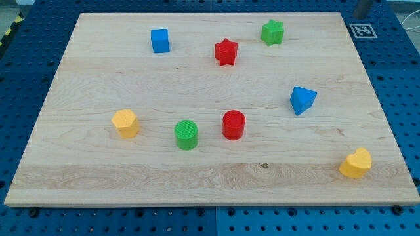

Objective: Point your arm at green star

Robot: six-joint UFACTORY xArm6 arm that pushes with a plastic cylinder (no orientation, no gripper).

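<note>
The green star (pixel 272 31) sits close to the far edge of the wooden tabletop (pixel 98 177), toward its top right corner as the view shows it, resting flat and touching no other block. Just to its left along the same far strip, and a little nearer the middle, lies the red star (pixel 226 52), apart from it by a clear gap; further left again, near the far edge, stands the blue cube (pixel 159 40). Down the right side, roughly midway between the far and near edges, is the blue triangular block (pixel 302 99), well apart from the green star. Near the bottom right corner sits a yellow heart-shaped block (pixel 356 163). Around the middle of the tabletop, a red cylinder (pixel 233 124) and a green cylinder (pixel 186 134) stand near each other without touching, the green one to the left and slightly nearer the bottom edge. Toward the left edge, on about the same line, rests a yellow hexagonal block (pixel 125 123). My tip does not show over the tabletop, so its place relative to the blocks cannot be told; there is no pincer on this arm to be seen, so whether anything is clenched or released cannot be told.
</note>
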